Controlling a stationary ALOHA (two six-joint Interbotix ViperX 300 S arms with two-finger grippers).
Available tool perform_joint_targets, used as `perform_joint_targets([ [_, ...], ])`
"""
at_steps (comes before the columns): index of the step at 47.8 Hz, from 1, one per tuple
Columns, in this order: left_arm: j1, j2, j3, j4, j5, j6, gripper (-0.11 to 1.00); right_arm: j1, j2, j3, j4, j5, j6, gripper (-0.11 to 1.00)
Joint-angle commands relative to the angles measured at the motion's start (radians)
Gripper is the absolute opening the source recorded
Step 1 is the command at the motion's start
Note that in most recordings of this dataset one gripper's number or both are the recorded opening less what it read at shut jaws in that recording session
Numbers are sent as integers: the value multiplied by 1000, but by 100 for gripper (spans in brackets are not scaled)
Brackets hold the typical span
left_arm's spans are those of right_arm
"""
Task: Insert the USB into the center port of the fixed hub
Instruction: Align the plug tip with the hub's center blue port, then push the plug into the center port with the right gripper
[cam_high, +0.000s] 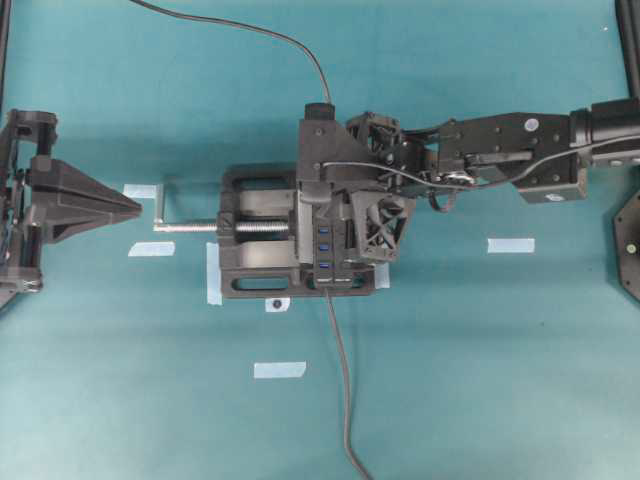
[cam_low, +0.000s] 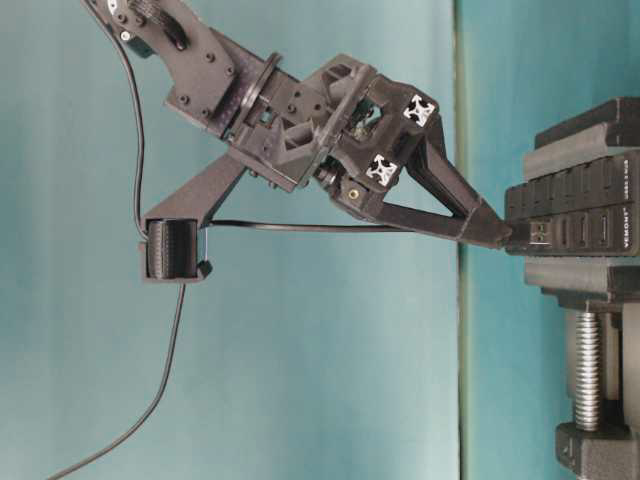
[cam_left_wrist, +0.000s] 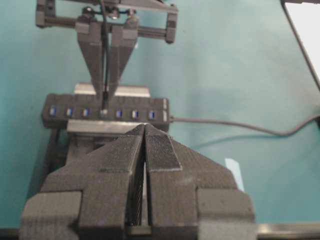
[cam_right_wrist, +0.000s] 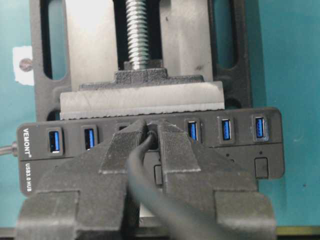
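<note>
Dark grey cable (cam_right_wrist: 150, 195), black USB (cam_right_wrist: 153, 139)

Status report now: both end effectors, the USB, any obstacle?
Right end effector shut on USB at center port of hub. Left end effector shut, holds nothing. No obstacle seen.

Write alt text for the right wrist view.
The right gripper, fingers closed on the USB, presses it at the center port of the fixed hub. Blue ports flank it; the vise clamps the hub behind.
</note>
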Motion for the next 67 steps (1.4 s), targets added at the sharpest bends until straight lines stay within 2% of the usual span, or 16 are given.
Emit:
perform_joint_targets([
  [1,-2,3,-11,2,-5,-2,0,-2,-12,-8,-2,-5,6,8],
  [14,-2,2,-9,3,-5,-2,0,-5,2,-12,-3,-2,3,8],
  [27,-2,0,-9,2,-5,-2,0,-9,12,-15,-35,28,3,8],
  [34,0,-2,-8,3,-5,-2,0,-12,5,-18,-38,64,0,8],
  [52,-2,-2,-9,2,-5,-2,0,-14,-5,-35,-52,72,-6,8],
  [67,-2,-2,-8,3,-5,-2,0,-12,0,-95,-52,160,-26,8],
])
